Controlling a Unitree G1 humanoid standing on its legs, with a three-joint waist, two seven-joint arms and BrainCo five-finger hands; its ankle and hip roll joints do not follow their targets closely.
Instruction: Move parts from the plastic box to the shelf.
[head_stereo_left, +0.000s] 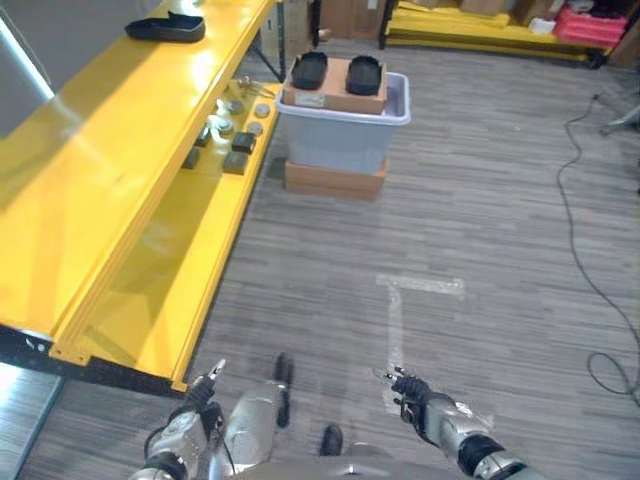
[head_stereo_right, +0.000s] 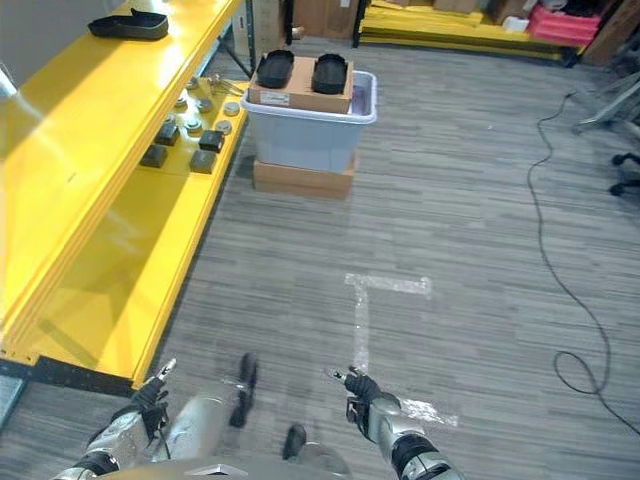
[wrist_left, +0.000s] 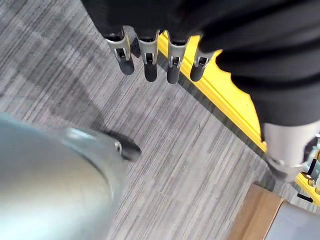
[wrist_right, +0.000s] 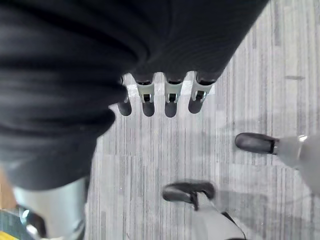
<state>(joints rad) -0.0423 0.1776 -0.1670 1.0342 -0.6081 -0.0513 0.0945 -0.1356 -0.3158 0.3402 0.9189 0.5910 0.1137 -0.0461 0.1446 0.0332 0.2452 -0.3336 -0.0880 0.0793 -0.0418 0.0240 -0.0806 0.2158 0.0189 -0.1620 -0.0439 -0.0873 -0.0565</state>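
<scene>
A pale grey plastic box (head_stereo_left: 345, 130) stands on a flat cardboard box (head_stereo_left: 335, 179) on the floor, next to the far end of the yellow shelf (head_stereo_left: 110, 160). Inside it a brown carton carries two black oval parts (head_stereo_left: 309, 70) (head_stereo_left: 364, 74). Several small dark and round parts (head_stereo_left: 232, 135) lie on the shelf's lower level, and a black part (head_stereo_left: 167, 28) lies on its upper level. My left hand (head_stereo_left: 197, 408) and right hand (head_stereo_left: 418, 398) hang low near the bottom edge, far from the box. Both are open and hold nothing, as their straight fingers (wrist_left: 147, 62) (wrist_right: 170, 97) show.
A white tape mark (head_stereo_left: 402, 300) lies on the grey floor between me and the box. A black cable (head_stereo_left: 585, 260) runs along the floor at the right. More yellow racks (head_stereo_left: 480, 30) and a red bin (head_stereo_left: 590, 24) stand at the back.
</scene>
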